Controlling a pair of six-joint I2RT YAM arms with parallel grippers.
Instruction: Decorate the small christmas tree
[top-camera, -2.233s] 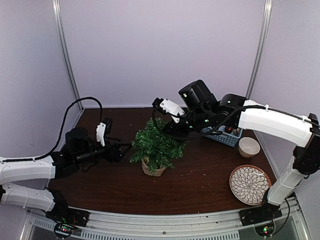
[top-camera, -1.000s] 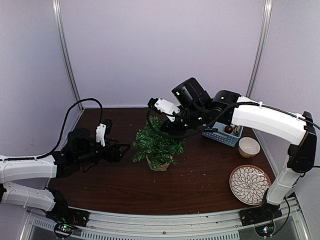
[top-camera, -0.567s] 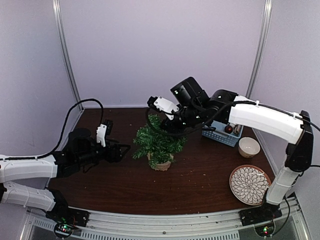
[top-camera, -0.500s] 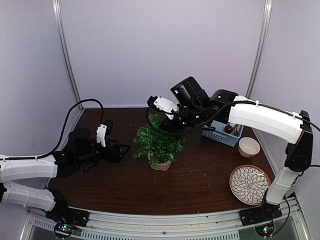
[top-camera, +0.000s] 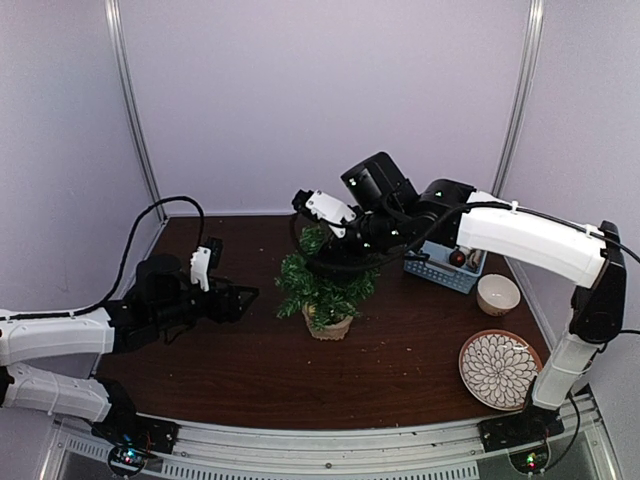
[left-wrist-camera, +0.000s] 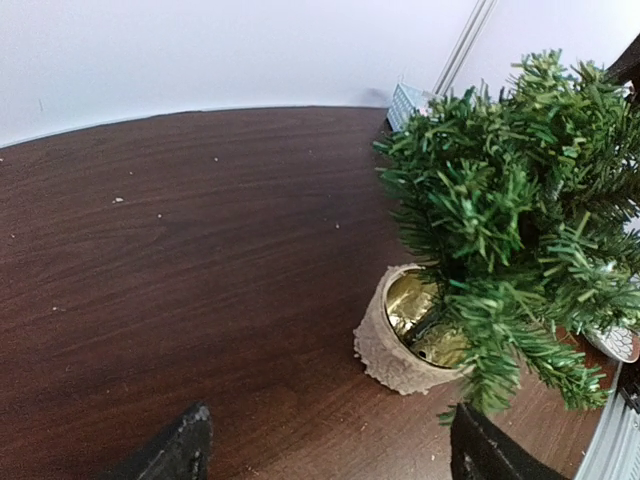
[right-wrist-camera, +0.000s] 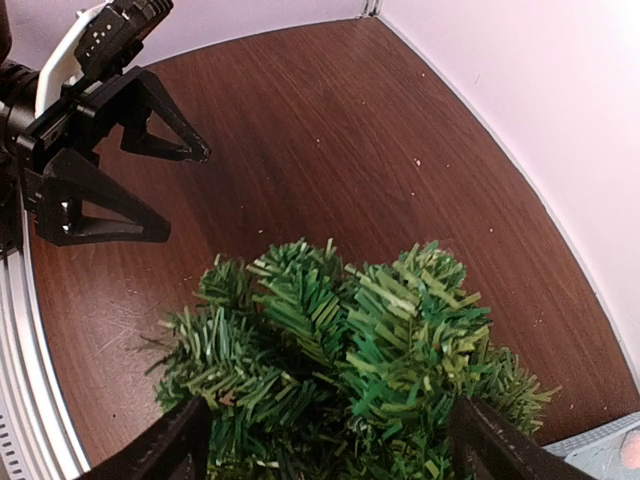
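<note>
Since the earlier frame the right gripper (right-wrist-camera: 325, 445) has opened. The small christmas tree (top-camera: 328, 285) stands between and beneath its fingers. Left gripper (top-camera: 238, 298), open, sits beside it, apart. No ornaments visible; decorating remains.

The whole table (top-camera: 400, 370) is taken in from a fixed point high above and behind the arm bases, looking down and forward towards the back wall, at the longest range of the three. The left wrist view is set low and close over the tabletop, facing the small christmas tree (left-wrist-camera: 480, 230) side-on; the right wrist view is held close above the crown, looking down and leftwards. The tree is shared by all three views, and the left gripper (right-wrist-camera: 185, 197) by the right wrist and overhead views.
</note>
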